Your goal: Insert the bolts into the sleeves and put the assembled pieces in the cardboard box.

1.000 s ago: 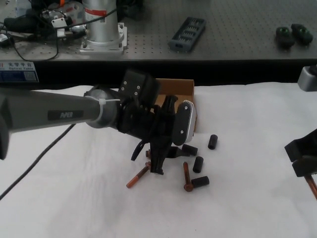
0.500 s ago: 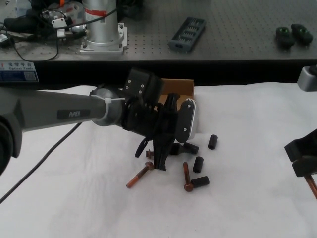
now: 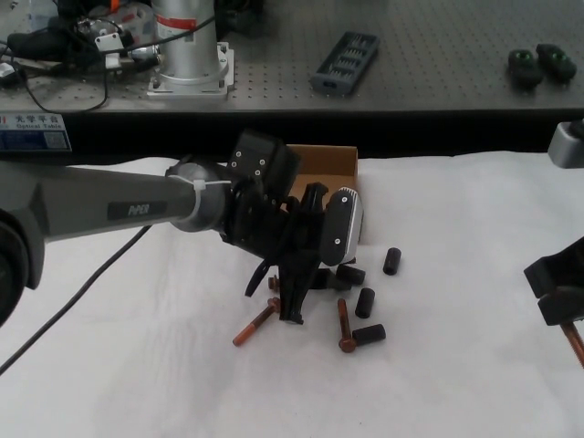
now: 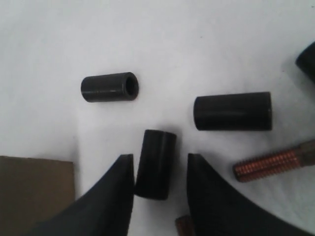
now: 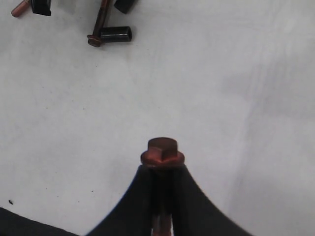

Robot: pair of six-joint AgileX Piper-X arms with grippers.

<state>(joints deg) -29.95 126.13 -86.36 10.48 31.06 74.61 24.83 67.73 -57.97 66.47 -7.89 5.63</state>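
Several black sleeves [image 3: 365, 302] and copper bolts [image 3: 344, 324] lie scattered on the white cloth, in front of the cardboard box [image 3: 327, 161]. My left gripper [image 3: 292, 308] points down over this pile. In the left wrist view, the left gripper [image 4: 160, 157] is open, with one black sleeve [image 4: 155, 163] lying between its fingers. Two more sleeves [image 4: 109, 87] lie just beyond, beside a threaded bolt end [image 4: 273, 161]. My right gripper [image 5: 161, 172] is shut on a copper bolt [image 5: 162, 152], head outward, at the bench's right edge [image 3: 557, 292].
A corner of the cardboard box [image 4: 34, 194] sits close beside the left gripper's finger. A bolt and sleeve [image 5: 115, 34] lie far ahead of the right gripper. White cloth [image 3: 456, 383] stretches between the arms. Behind is a perforated metal bench with a metal post [image 3: 187, 46].
The left gripper rose slightly and shifted right, then dropped back down over the sleeves. The right arm and its bolt have stayed still.
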